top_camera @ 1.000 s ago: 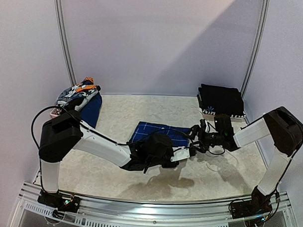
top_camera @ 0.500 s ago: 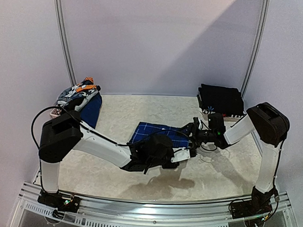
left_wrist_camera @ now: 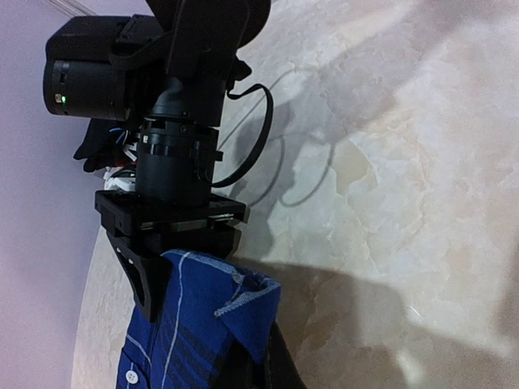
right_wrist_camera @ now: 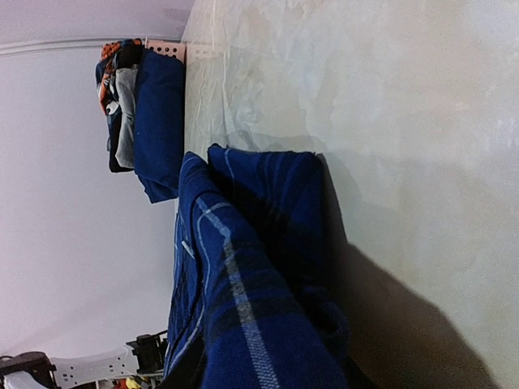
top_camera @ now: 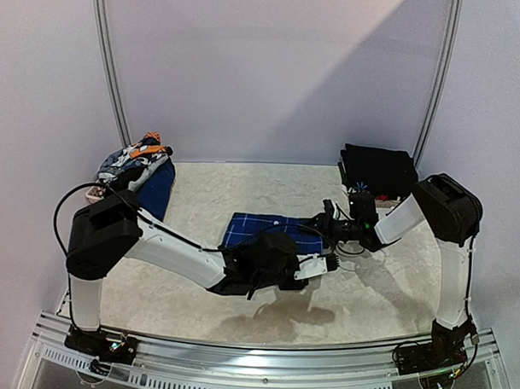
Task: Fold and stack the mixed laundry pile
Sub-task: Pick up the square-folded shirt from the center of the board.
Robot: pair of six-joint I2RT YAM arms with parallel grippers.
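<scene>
**one plaid shirt between two arms, a heap and a stack at the far corners**

one blue plaid shirt lies in the middle of the bench, and both arms reach in to its right end. it is the only garment out on the open marbled surface.

the right fingers stand over the shirt's far right edge. in the left wrist view one black finger runs down beside a raised fold of the cloth and its collar corner, while the other finger is hidden behind the fabric. the cloth sits in their mouth, but whether they are pinching it cannot be told. the right wrist view is filled with bunched blue plaid rising close to the lens.

the left fingers are clenched tight at the shirt's near right corner. whether any cloth is caught between them cannot be told.

the laundry heap sits in the far left corner, well apart from the shirt. it shows one dark blue piece hanging down its front, with grey, white and orange pieces on top. it rests on one pale lattice basket, of which only an edge shows.

in the far right corner sits one stack of folded black garments, just beyond the right arm's elbow.
</scene>
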